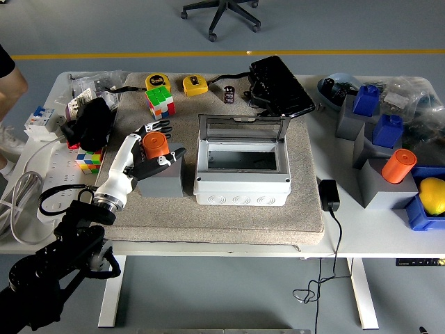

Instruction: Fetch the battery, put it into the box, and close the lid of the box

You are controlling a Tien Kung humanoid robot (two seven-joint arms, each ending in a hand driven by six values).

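The battery (156, 145) is an orange cylinder standing upright on a grey block (165, 182) at the left of the beige mat. My left hand (157, 144) reaches in from the lower left and brackets it. The fingers (156, 128) are stretched out behind the battery and the thumb (172, 158) is in front of it, not closed tight. The box (241, 182) is white and stands mid-mat to the right of the block. Its clear hinged lid (243, 130) stands open and upright at the back, and the inside looks empty. The right arm is out of view.
A second orange cylinder (398, 165) stands on a grey block at the right, near blue bins and a yellow object (432, 194). Rubik's cubes (160, 101), tape measures (195, 85) and a black case (280, 86) lie behind. Cables lie left. A person's leg (10, 78) shows top left.
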